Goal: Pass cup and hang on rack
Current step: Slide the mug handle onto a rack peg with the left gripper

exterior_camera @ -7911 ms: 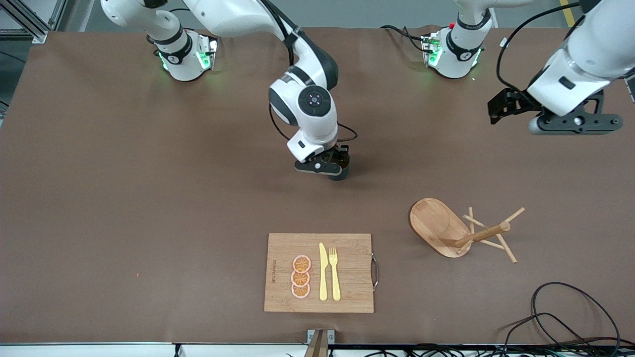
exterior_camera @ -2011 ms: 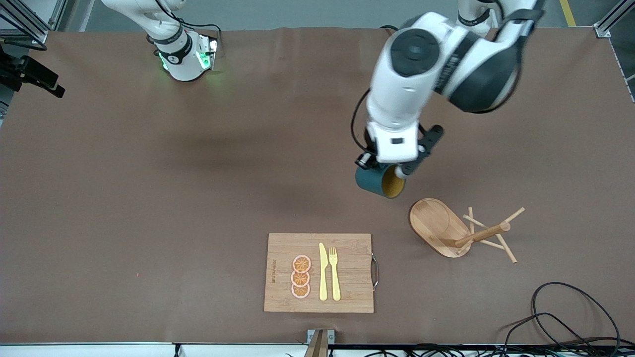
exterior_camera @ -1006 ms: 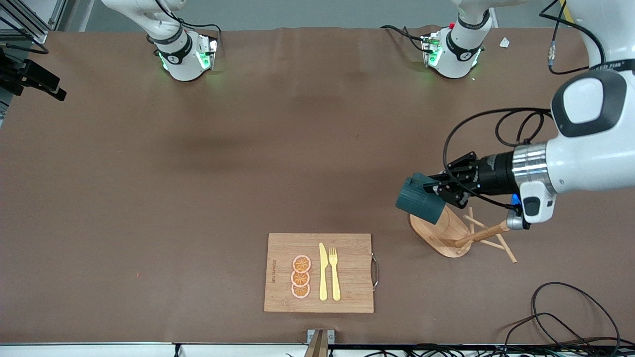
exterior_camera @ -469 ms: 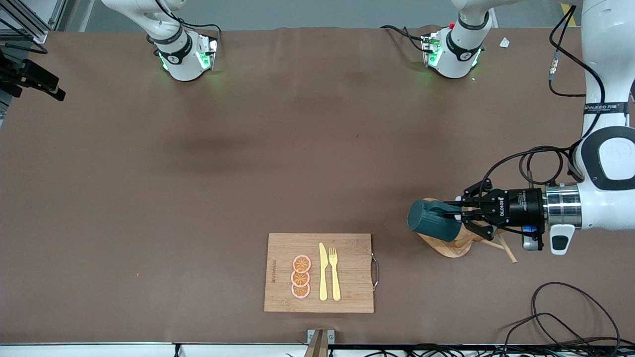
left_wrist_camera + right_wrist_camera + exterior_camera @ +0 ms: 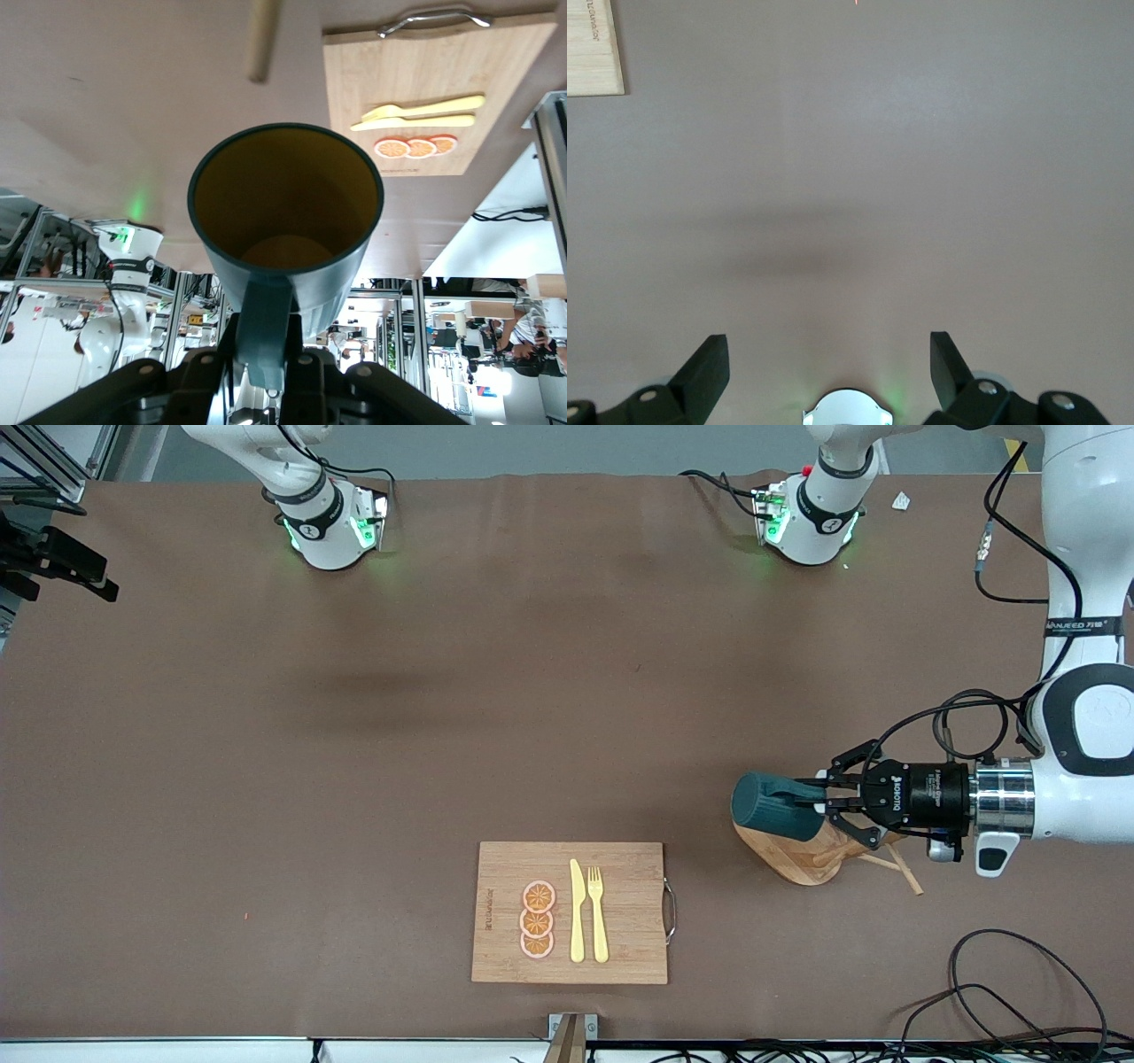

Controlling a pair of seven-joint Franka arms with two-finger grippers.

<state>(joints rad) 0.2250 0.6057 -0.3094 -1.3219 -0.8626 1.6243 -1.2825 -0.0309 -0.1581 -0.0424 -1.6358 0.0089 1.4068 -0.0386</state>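
Two grippers on my screens: my left gripper (image 5: pixel 819 804) is pinched on the handle of the cup (image 5: pixel 778 817), holding it sideways over the base of the rack (image 5: pixel 793 855). My right gripper (image 5: pixel 829 372) waits with fingers spread wide over bare table (image 5: pixel 921 177).
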